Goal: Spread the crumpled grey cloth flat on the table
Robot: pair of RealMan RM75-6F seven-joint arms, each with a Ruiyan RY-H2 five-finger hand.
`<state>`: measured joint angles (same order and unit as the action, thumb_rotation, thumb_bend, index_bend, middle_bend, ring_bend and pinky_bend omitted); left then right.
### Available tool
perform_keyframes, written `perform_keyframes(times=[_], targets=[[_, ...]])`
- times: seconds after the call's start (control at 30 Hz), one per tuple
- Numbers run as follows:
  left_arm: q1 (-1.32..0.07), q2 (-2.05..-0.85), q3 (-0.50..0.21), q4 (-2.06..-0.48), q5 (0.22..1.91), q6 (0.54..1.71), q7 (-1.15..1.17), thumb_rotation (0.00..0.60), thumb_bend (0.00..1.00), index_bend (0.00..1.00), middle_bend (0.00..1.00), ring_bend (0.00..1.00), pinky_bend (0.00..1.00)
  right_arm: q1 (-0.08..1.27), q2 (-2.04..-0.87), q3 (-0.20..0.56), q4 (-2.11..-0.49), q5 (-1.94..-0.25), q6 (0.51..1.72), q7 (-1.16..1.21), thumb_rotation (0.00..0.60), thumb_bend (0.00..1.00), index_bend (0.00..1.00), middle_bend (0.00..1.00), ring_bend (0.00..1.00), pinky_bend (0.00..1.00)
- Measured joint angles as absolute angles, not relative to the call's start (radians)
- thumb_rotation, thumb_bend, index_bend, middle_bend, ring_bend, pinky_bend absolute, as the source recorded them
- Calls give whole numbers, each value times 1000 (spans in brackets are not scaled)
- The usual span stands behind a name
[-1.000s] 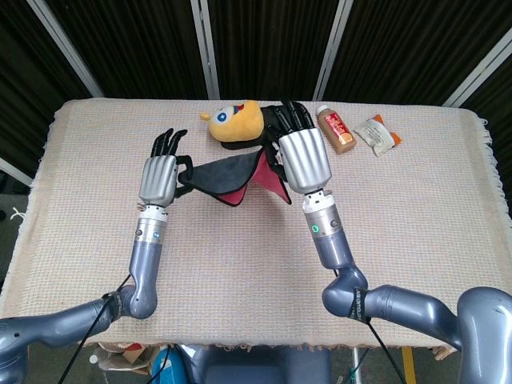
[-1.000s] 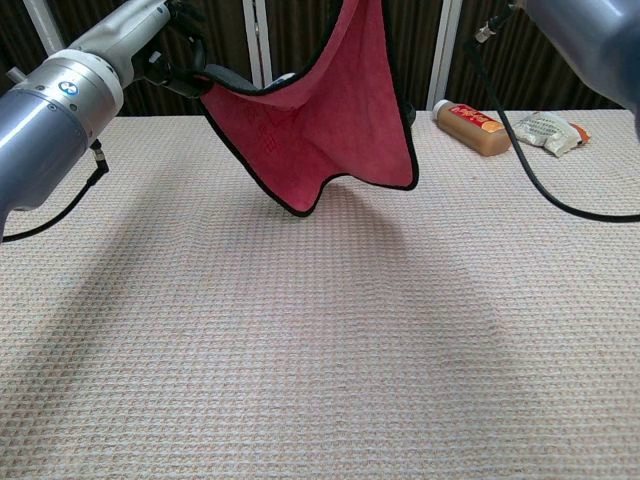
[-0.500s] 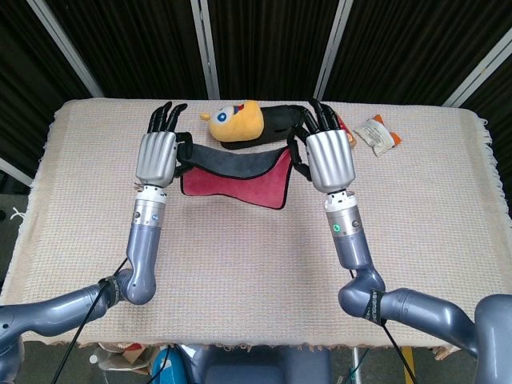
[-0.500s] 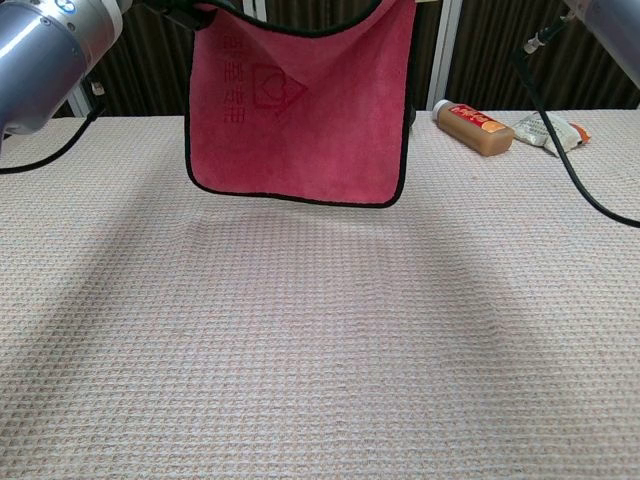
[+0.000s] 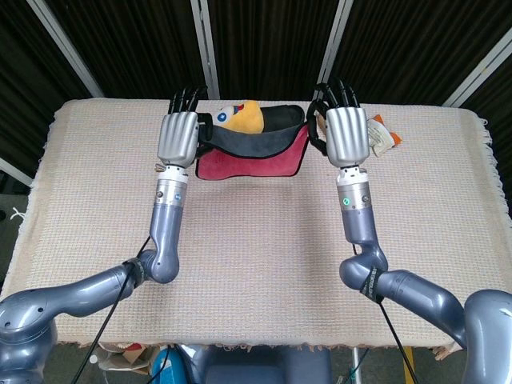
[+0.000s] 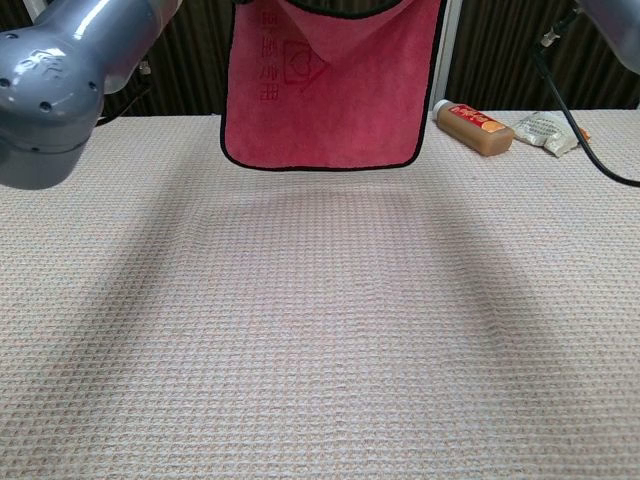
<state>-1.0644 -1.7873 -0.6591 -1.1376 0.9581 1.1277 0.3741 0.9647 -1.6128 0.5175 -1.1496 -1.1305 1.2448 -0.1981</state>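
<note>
The cloth, dark grey on top and red beneath with a black edge, hangs stretched between my two hands over the far middle of the table. My left hand grips its left top corner and my right hand grips its right top corner. In the chest view the cloth hangs as a flat red sheet, its lower hem a little above the woven table surface. Both hands are out of frame in that view; only the arms show at the upper left and upper right.
A yellow plush toy lies behind the cloth at the far edge. A brown bottle lies on its side at the far right, next to a snack packet. A beige woven mat covers the table.
My left hand has risen and both hands have moved away toward the far edge, carrying the cloth. The cloth went from a sagging drape to a taut flat sheet and now hangs higher and further back.
</note>
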Motion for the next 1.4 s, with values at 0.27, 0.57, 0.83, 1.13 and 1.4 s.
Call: perform_keyframes(times=[0.27,0.57,0.83,1.13,1.4], targets=[[-1160,-1877,-664,-1000,934,1081,314,600,516,723,120,0,5,1019,-1681,515,-982,-1138,1192,-95,600,567,686,285,138,188],[-1044,-1908,-528,-1104,965,1139,259,600,516,726,122,0,5,906,-1673,410,-1088,-1191,1259,-78,600,567,686,285,139,188],[-889,-1862,-422,-1322,999,1225,214,600,516,727,123,0,5,807,-1649,291,-1279,-1272,1340,-144,600,568,686,285,138,188],[-761,-1782,-306,-1515,1058,1292,193,600,516,727,123,0,5,718,-1629,188,-1447,-1339,1402,-258,600,567,687,285,139,188],[-672,-1735,-208,-1616,1123,1334,185,600,516,727,123,0,5,655,-1618,134,-1508,-1362,1421,-294,600,568,686,285,139,188]])
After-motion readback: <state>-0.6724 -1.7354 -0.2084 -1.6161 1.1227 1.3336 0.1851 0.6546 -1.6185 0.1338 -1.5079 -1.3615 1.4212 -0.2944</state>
